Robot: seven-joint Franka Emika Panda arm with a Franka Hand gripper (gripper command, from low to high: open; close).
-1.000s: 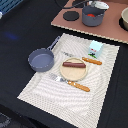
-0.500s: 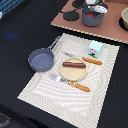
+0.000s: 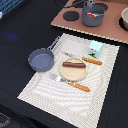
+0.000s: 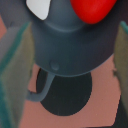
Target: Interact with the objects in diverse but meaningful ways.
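With its fingers partly open above the grey pot (image 4: 70, 42) holding the tomato (image 4: 92, 10), the gripper (image 4: 67, 65) looks poised to close next.

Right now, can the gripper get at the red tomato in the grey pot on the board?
Probably yes. The open gripper is close over the grey pot, and the red tomato lies uncovered inside; a white piece beside it might crowd the grasp.
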